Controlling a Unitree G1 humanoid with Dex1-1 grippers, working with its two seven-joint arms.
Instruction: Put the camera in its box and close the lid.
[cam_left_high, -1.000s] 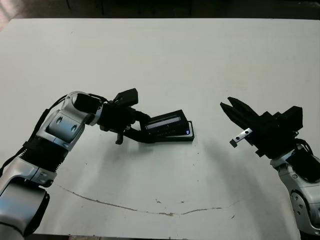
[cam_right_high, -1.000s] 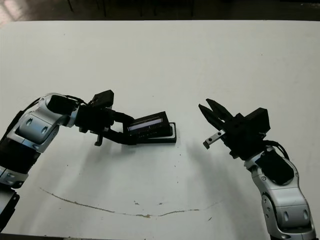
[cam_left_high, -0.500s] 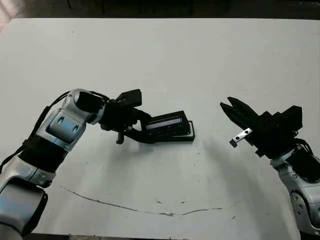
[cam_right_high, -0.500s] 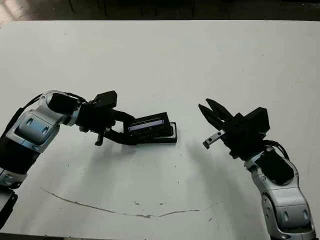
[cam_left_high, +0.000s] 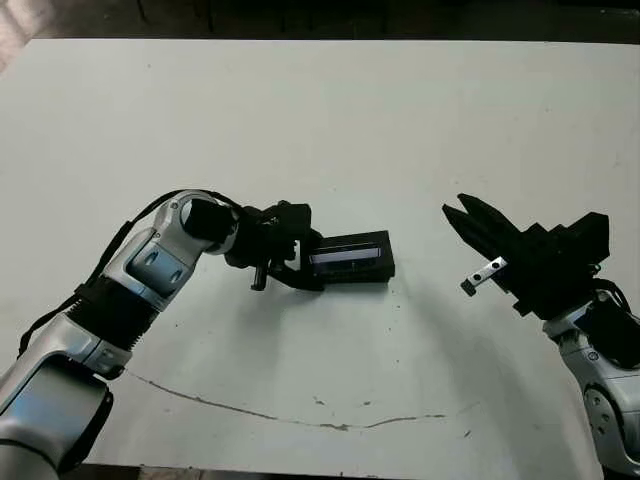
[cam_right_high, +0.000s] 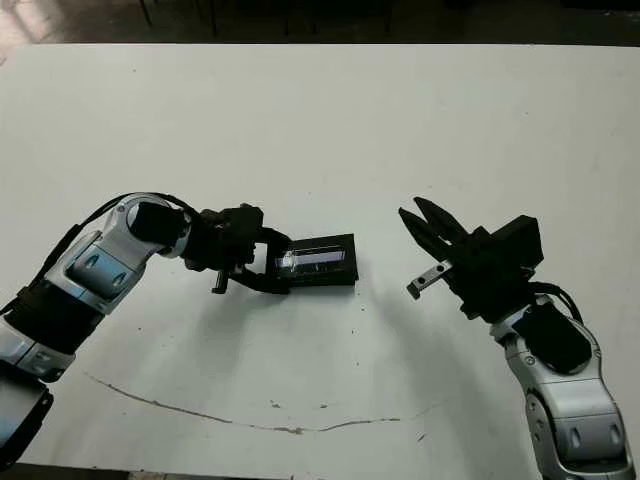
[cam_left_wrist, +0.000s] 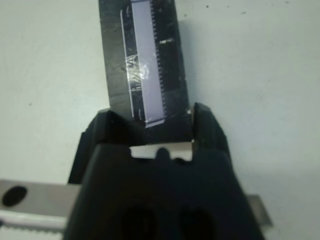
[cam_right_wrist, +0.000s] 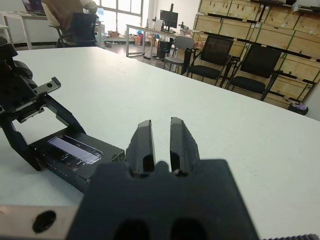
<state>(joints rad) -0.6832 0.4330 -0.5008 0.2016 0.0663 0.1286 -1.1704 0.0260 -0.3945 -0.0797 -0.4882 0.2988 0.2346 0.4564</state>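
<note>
The lid (cam_left_high: 350, 256), a flat black slab with a silvery-blue strip, lies level on top of the box (cam_right_wrist: 62, 169), whose black side wall shows under it in the right wrist view. The camera is hidden. My left gripper (cam_left_wrist: 154, 113) is shut on the lid's near end, one finger on each long side. The left fingers (cam_left_high: 300, 276) reach in from the left in the head views. My right gripper (cam_left_high: 462, 213) hovers apart to the right of the box, shut and holding nothing.
A thin brown scratch line (cam_left_high: 300, 418) curves across the white table (cam_left_high: 330, 120) near its front edge. Beyond the table's far side stand chairs (cam_right_wrist: 222, 55), wooden crates and a seated person (cam_right_wrist: 65, 15).
The lid went from tilted, its left end raised, to lying flat on the box. My left gripper moved right and down with it. The right arm has not moved.
</note>
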